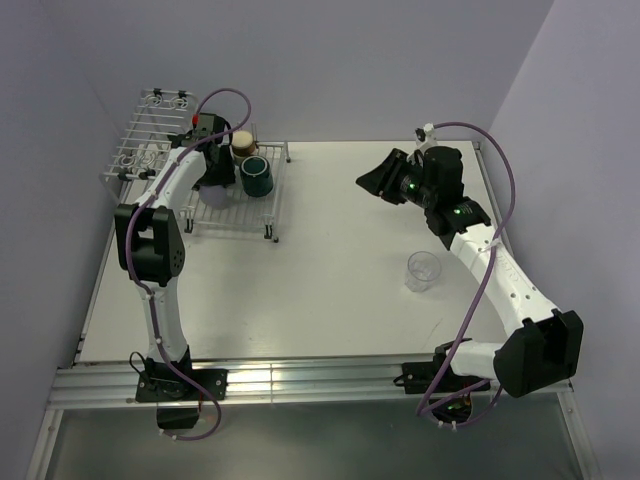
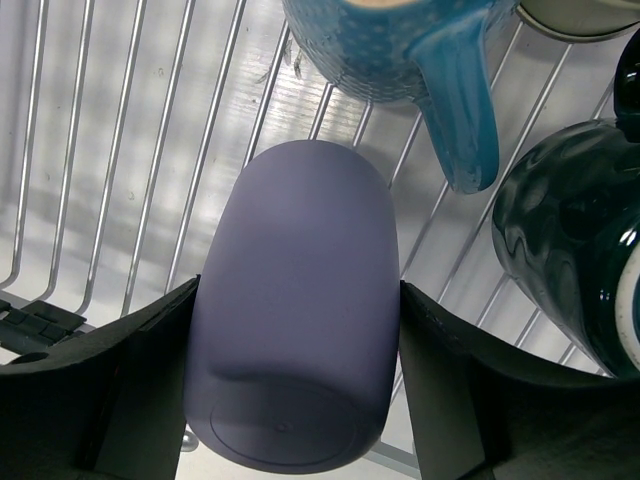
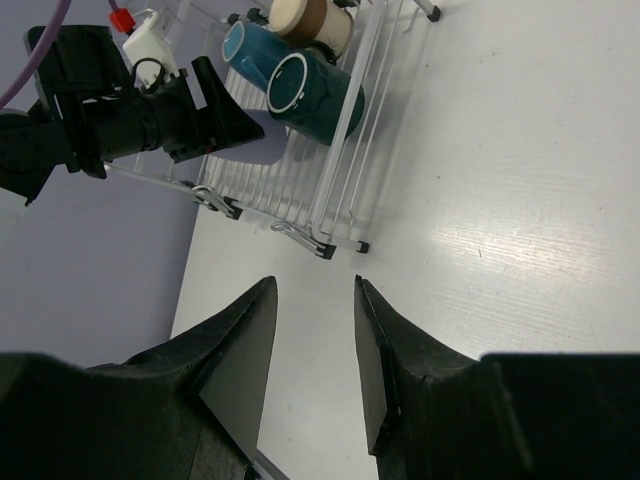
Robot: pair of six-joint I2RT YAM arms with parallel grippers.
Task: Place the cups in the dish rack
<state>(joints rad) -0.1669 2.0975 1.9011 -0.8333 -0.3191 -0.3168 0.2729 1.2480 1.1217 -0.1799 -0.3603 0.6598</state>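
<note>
My left gripper (image 1: 217, 178) is over the flat grid of the white dish rack (image 1: 150, 130), shut on the lavender tumbler (image 2: 295, 300); its fingers (image 2: 150, 370) press both sides, with the tumbler's base toward the camera. The light-blue mug (image 2: 400, 50), the dark teal mug (image 1: 256, 176) and the tan-brown cup (image 1: 243, 143) sit in the rack just beyond it. The clear tumbler (image 1: 423, 270) stands upright on the table at the right. My right gripper (image 1: 383, 180) is open and empty, raised above the table's middle, well apart from the clear tumbler.
The right wrist view shows the rack's near corner feet (image 3: 340, 245), the teal mug (image 3: 305, 95), the light-blue mug (image 3: 245, 50) and my left gripper (image 3: 210, 115). The taller basket part (image 1: 165, 100) is at the rack's far left. Lavender walls enclose the table (image 1: 330, 300).
</note>
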